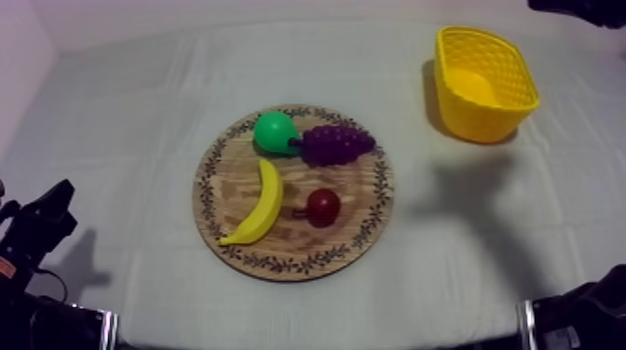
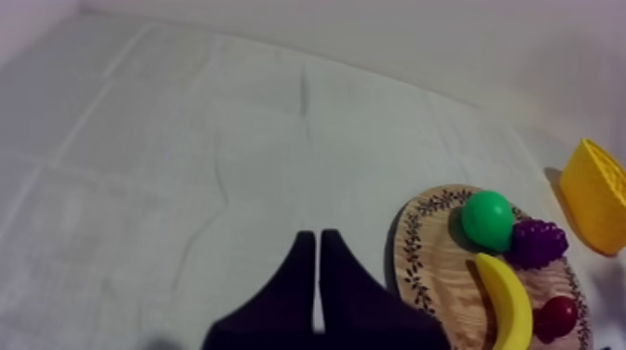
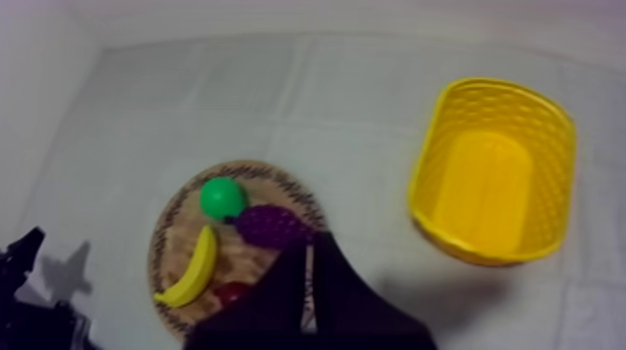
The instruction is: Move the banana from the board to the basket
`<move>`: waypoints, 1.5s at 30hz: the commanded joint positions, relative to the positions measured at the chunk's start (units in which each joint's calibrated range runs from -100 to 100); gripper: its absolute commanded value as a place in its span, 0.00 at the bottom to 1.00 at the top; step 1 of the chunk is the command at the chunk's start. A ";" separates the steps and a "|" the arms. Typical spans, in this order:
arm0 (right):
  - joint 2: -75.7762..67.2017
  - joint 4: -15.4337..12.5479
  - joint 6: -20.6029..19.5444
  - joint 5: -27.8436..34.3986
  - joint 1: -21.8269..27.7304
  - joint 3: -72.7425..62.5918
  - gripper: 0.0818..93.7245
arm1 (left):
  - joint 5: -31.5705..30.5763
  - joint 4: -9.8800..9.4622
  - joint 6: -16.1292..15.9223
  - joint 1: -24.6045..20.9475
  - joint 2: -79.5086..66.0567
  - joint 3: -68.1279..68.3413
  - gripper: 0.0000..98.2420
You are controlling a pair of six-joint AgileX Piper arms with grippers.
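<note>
Your top view looks down at a slant on the grey-white cloth (image 1: 121,121). Your left wrist camera sits low over it, your right higher. All three share the round wooden board (image 1: 363,186) and yellow latticed basket (image 1: 480,116).

Both arms were matt black: the left arm (image 1: 37,228), by the tabletop's near left corner, showed as a blocky, angular mass, and the right arm (image 1: 587,312), by the near right corner, as a rounder bulk, each with a pale metallic band (image 1: 107,328) near its base. The left gripper (image 2: 319,235) was two plain black fingers (image 2: 289,289), broad below and tapering to blunt tips, with a thin pale seam between them. The right gripper (image 3: 311,244) had the same smooth, unmarked black wedge form.
</note>
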 commanded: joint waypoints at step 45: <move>44.62 2.77 -16.37 -6.06 -22.55 -12.78 0.56 | -0.01 0.04 0.01 0.01 0.00 -0.03 0.00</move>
